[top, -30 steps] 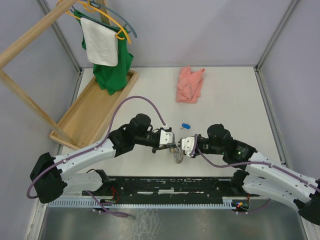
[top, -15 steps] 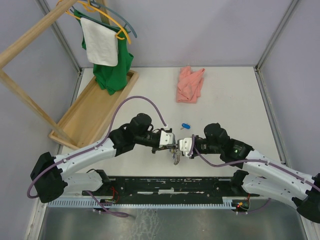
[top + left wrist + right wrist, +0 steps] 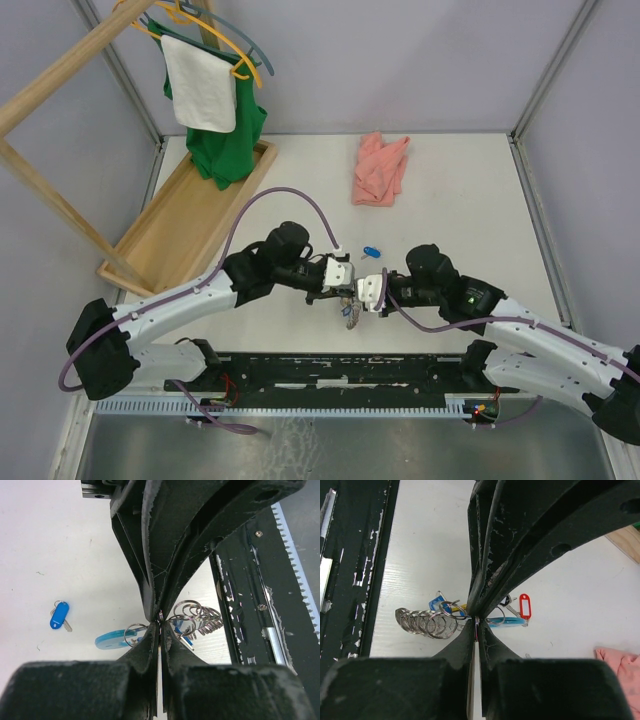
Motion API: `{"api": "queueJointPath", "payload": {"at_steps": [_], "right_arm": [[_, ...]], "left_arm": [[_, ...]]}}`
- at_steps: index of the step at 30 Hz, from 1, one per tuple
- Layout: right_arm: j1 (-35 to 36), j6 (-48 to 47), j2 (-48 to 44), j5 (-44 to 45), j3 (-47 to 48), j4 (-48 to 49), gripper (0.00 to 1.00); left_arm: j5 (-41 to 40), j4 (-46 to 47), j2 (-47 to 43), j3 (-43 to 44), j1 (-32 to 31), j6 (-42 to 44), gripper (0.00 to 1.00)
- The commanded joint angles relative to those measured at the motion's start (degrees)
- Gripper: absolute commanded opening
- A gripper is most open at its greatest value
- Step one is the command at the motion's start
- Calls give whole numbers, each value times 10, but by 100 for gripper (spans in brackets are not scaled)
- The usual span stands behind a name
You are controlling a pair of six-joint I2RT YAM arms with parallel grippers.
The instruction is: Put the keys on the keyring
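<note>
Tip to tip well above the table [image 3: 470, 200], the two arms share one load. The left gripper [image 3: 160, 624] is pinched tight on the wire of the keyring [image 3: 192, 616]. The right gripper [image 3: 476, 623], which a second ago stood slightly off with its jaws a little apart, has slid in against it. It has narrowed to a sliver on the same loop.

The bunch hangs just below both sets of tips, with its stack of rings on one side and its pale tag [image 3: 111, 641] on the other. A red tag [image 3: 524, 606] dangles with it, so at least one key looks already threaded. The double pinch suggests the ring is being steadied or pried for the next key, though the split itself is too small to make out.

That next one, the blue key [image 3: 59, 616], lies loose just beyond the left gripper, apart from the bunch. The snag is that neither gripper is free to fetch it.

Farther out beyond the right gripper sits a pink cloth [image 3: 380, 170]. Well off on the left gripper's outer side is a tray [image 3: 175, 240], with a shirt [image 3: 235, 150] hanging over it.
</note>
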Motion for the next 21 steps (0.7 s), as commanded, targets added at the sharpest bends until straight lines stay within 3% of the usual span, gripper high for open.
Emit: {"api": "queueJointPath", "payload": {"at_steps": [1, 4, 12, 21], "right_arm": [[0, -4, -10, -9, 36, 26, 2], [-2, 3, -16, -3, 32, 36, 1], [-14, 22, -32, -14, 16, 58, 1], [-20, 25, -32, -31, 14, 65, 1]], "left_arm": [[13, 7, 4, 31, -2, 21, 3], [5, 18, -8, 23, -1, 13, 3], [66, 87, -53, -28, 47, -28, 23], [107, 82, -32, -20, 62, -23, 28]]}}
